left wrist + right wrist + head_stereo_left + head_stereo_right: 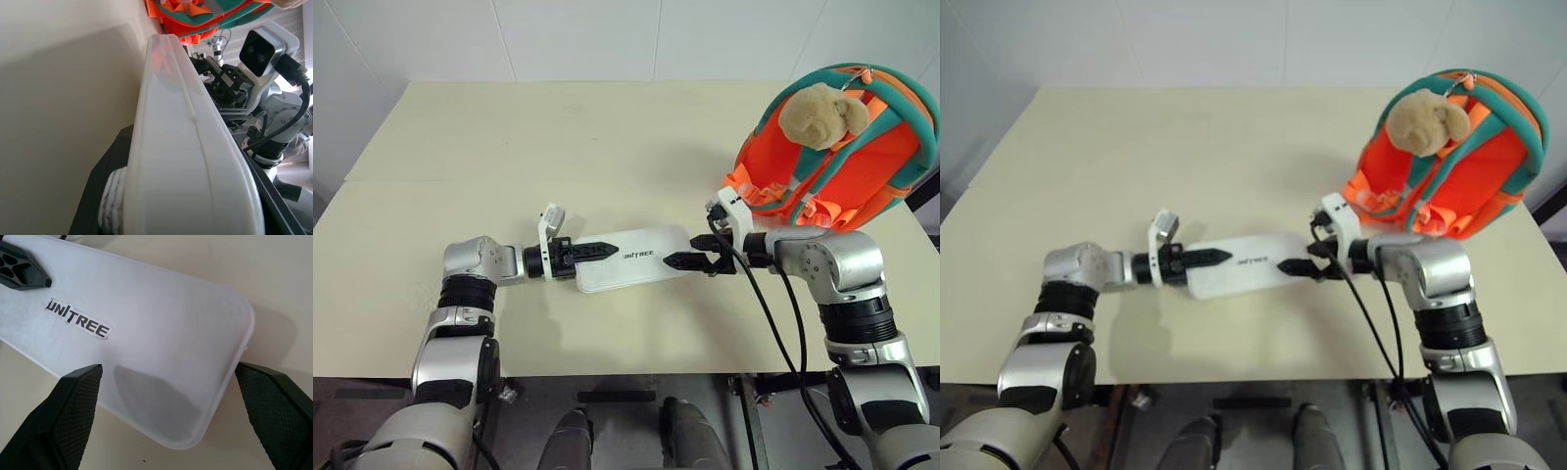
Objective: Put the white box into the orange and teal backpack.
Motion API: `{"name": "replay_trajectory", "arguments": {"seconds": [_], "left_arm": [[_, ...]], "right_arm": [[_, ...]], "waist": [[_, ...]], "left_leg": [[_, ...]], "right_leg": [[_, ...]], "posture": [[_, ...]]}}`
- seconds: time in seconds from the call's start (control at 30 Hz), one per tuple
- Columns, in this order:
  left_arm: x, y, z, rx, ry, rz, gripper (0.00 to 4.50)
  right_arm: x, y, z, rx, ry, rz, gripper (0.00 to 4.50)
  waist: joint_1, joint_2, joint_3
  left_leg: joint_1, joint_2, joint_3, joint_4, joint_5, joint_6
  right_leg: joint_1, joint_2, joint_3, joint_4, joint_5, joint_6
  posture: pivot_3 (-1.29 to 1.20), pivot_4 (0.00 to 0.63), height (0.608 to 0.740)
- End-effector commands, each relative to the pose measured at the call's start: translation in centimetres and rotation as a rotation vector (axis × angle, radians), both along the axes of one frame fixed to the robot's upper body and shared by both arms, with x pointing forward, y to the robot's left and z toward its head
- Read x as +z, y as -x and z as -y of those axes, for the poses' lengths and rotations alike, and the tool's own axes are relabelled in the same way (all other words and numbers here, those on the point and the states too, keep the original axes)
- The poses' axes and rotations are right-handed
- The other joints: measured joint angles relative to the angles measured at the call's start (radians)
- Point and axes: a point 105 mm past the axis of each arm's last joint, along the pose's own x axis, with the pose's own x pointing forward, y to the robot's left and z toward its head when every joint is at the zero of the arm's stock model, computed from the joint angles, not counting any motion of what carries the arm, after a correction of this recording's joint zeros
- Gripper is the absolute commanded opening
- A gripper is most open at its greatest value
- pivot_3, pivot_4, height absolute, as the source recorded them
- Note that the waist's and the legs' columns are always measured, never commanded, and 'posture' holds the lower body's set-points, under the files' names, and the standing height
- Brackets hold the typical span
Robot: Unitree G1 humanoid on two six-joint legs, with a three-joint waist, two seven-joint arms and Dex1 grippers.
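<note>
White box is clamped at one end by left gripper; right gripper straddles it wide, so it may tilt and slip

1. Table: cream, matte top; runs from 9 o'clock through 12 to 3 o'clock in the head views, near edge at 6 o'clock.
2. Seam across the tabletop, running from 9 o'clock toward centre; far section sits behind it.
3. Wall: white panels at 12 o'clock behind the table, thin vertical joints visible.
4. Floor: dark, below the table's near edge at 6 o'clock.
5. Dark object at 3 o'clock, past the table's edge; can't tell what it is.
</note>
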Motion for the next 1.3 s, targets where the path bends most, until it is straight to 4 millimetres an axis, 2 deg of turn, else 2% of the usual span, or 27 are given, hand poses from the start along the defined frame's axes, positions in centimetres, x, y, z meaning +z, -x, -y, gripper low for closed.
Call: {"name": "replay_trajectory", "arguments": {"seconds": [0.03,0.23,0.3,0.5,0.6,0.73,0.8,0.93,1.03,1.2,1.3], "left_arm": [[3.0,0.5,0.0,-0.046,0.091,0.113,1.52],[6.7,1.0,-2.5,0.017,0.184,0.333,1.52],[7.8,1.6,-3.5,0.025,0.194,0.405,1.52],[9.4,3.3,-5.5,0.035,0.17,0.572,1.52],[9.5,3.5,-6.3,0.051,0.148,0.599,1.52],[9.3,3.2,-6.4,0.059,0.136,0.596,1.52],[9.3,3.0,-6.3,0.057,0.135,0.596,1.52],[9.3,2.5,-5.7,0.03,0.132,0.605,1.52],[9.3,2.1,-5.7,0.025,0.126,0.607,1.52],[9.2,2.0,-5.8,0.018,0.117,0.611,1.52],[9.0,2.1,-5.9,0.02,0.114,0.612,1.52]], "right_arm": [[0.7,0.9,-1.3,0.074,-0.039,0.01,4.5],[2.5,1.2,-0.1,0.042,-0.101,0.083,4.5],[3.5,1.5,1.0,-0.001,-0.136,0.116,4.5],[5.6,3.1,6.1,-0.201,-0.156,0.241,4.5],[7.5,4.0,10.3,-0.355,-0.146,0.383,4.5],[8.4,4.4,13.8,-0.501,-0.143,0.452,4.5],[9.0,4.7,14.2,-0.494,-0.147,0.509,4.5],[9.5,4.1,16.8,-0.563,-0.158,0.551,4.5],[9.8,2.8,18.5,-0.61,-0.147,0.582,4.5],[10.1,0.1,20.1,-0.659,-0.145,0.621,4.5],[10.5,-1.6,20.0,-0.664,-0.211,0.629,4.5]], "waist": [[0.0,0.0,0.0],[0.005,-0.001,0.001],[0.007,-0.001,0.001],[0.009,-0.001,0.001],[0.013,-0.001,0.001],[0.01,-0.001,0.001],[0.007,-0.001,0.001],[0.006,-0.001,0.001],[0.007,-0.001,0.001],[0.0,-0.001,0.001],[-0.001,-0.001,0.001]], "left_leg": [[0.0,0.0,0.0,0.0,0.0,0.0],[0.0,0.0,0.0,0.0,0.0,0.0],[-0.001,0.0,0.0,0.0,0.0,0.0],[-0.001,0.0,0.0,-0.001,-0.001,0.0],[-0.001,0.0,0.0,-0.001,-0.001,0.0],[0.0,0.0,0.001,0.0,-0.001,0.001],[0.0,0.0,0.001,0.0,-0.001,0.001],[0.0,0.0,0.001,0.0,-0.001,0.001],[0.0,0.0,0.001,0.0,-0.001,0.001],[0.0,0.0,0.002,0.0,-0.001,0.001],[0.0,0.0,0.002,0.0,-0.001,0.001]], "right_leg": [[0.0,0.0,0.0,0.0,0.0,0.0],[0.0,0.0,0.0,-0.001,0.0,0.0],[0.0,0.0,0.0,-0.001,0.0,0.0],[0.0,0.0,0.0,-0.003,0.0,-0.001],[0.0,0.0,0.0,-0.003,-0.001,-0.001],[0.001,-0.001,0.0,-0.004,0.0,-0.001],[0.002,0.0,0.0,-0.004,0.0,-0.001],[0.002,0.0,0.0,-0.003,0.0,-0.001],[0.002,0.0,0.0,-0.004,0.0,-0.001],[0.001,0.0,0.0,-0.004,0.0,-0.001],[0.001,0.0,0.0,-0.004,0.0,-0.001]], "posture": [[0.0,0.15,0.74],[0.0,0.15,0.74],[0.0,0.15,0.74],[0.0,0.15,0.74],[0.0,0.15,0.74],[0.0,0.15,0.74],[0.0,0.15,0.74],[0.0,0.15,0.74],[0.0,0.15,0.74],[0.0,0.15,0.74],[0.0,0.15,0.74]]}}
